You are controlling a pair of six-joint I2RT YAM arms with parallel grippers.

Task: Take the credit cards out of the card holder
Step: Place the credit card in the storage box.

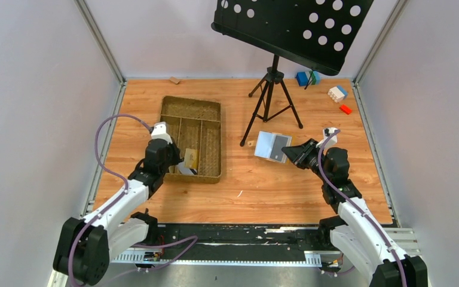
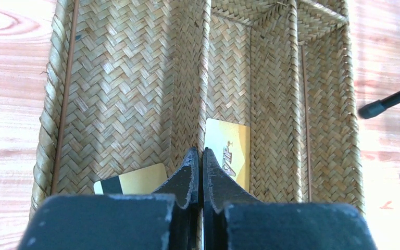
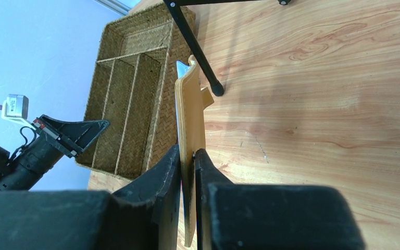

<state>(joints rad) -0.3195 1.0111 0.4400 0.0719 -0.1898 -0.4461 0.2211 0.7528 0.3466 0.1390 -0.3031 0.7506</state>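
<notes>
My right gripper (image 1: 299, 154) is shut on the mustard-yellow card holder (image 1: 267, 144) and holds it open above the table. Its grey-blue inside faces up, with a dark card (image 1: 281, 143) on its right half. In the right wrist view the card holder (image 3: 191, 109) stands edge-on between my fingertips (image 3: 187, 153). My left gripper (image 2: 198, 152) is shut and empty, over a divider at the near end of the brown woven tray (image 2: 109, 78). A gold card (image 2: 229, 148) lies in the compartment to its right. A gold card with a black stripe (image 2: 135, 180) lies to its left.
The music stand's tripod (image 1: 270, 98) stands just behind the card holder, and one leg (image 3: 195, 47) runs close to it. Toy blocks (image 1: 337, 92) lie at the back right. The tray (image 1: 192, 136) sits left of centre, and my left gripper (image 3: 75, 134) is at its near corner.
</notes>
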